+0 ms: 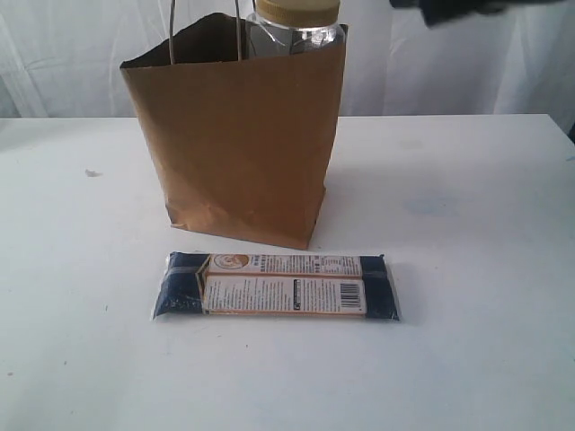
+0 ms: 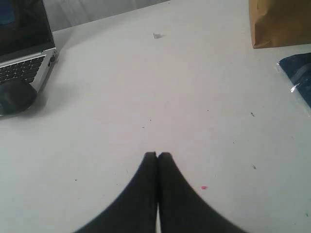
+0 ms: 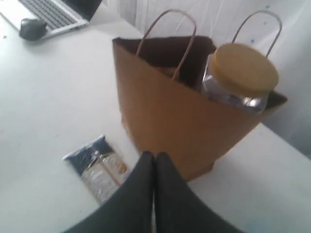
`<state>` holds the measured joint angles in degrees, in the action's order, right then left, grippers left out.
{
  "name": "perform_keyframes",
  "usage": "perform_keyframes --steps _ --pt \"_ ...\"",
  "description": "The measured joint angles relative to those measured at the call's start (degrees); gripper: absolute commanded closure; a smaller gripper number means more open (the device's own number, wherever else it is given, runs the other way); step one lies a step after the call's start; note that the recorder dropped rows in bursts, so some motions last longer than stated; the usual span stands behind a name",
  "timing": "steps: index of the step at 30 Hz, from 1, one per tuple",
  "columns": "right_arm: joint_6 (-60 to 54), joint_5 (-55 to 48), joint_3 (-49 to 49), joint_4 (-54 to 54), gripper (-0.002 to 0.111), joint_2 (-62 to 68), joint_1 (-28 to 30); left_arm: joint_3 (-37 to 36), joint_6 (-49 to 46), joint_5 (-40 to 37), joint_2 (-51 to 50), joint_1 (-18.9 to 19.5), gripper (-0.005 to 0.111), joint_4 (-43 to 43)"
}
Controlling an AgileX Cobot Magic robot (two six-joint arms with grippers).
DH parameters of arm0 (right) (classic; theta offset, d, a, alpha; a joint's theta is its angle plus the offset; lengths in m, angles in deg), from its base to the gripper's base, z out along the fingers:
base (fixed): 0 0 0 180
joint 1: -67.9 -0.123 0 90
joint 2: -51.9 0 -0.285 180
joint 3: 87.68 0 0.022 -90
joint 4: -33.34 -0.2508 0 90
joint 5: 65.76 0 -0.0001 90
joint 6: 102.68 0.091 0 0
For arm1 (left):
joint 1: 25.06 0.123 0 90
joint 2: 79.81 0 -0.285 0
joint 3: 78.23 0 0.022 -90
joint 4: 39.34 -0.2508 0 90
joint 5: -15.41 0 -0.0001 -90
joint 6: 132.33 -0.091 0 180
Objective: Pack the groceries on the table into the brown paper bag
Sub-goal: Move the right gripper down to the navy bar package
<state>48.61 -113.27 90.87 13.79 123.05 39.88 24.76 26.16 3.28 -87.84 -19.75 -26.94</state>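
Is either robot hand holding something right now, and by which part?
Nothing is held: the left hand and right hand are both shut empty.

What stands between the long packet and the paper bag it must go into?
Nothing on the table between packet and bag. The jar sticks out of the bag's mouth on the right in the exterior view, filling that part; the rest looks open.

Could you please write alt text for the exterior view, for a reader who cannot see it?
A brown paper bag stands upright on a white table, a yellow-lidded jar poking out of its top. A long navy-orange packet lies flat just in front of it.
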Motion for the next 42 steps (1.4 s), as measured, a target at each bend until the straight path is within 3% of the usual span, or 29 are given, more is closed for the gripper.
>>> perform_keyframes --steps 6,12,19,24,27,31,36,38,42 --pt "0.13 -10.62 -11.95 -0.22 0.108 -8.12 0.0 0.0 0.0 0.0 0.0 0.0 0.107 0.0" --pt "0.24 -5.57 -22.03 -4.4 0.108 -8.98 0.0 0.0 0.0 0.0 0.0 0.0 0.107 0.0" --pt "0.0 -5.47 -23.49 -10.41 0.108 -0.95 0.0 0.0 0.0 0.0 0.0 0.0 0.107 0.0" --pt "-3.52 -7.36 -21.51 -12.56 0.108 6.27 -3.08 0.0 0.0 0.0 0.0 0.0 0.107 0.0" --pt "-3.8 -7.48 -17.52 -7.83 0.108 11.25 -7.54 0.0 0.0 0.0 0.0 0.0 0.107 0.0" --pt "-2.65 -5.11 -11.15 6.35 0.108 18.4 -14.31 0.0 0.0 0.0 0.0 0.0 0.107 0.0" --pt "-3.97 6.17 -7.44 17.35 0.107 28.75 -19.39 0.0 0.0 0.0 0.0 0.0 0.107 0.0" --pt "-4.91 11.86 -7.22 18.43 0.102 32.55 -19.61 0.0 0.0 0.0 0.0 0.0 0.107 0.0" --pt "-5.31 17.76 -7.19 19.0 0.071 38.38 -19.82 0.0 0.0 0.0 0.0 0.0 0.107 0.0"
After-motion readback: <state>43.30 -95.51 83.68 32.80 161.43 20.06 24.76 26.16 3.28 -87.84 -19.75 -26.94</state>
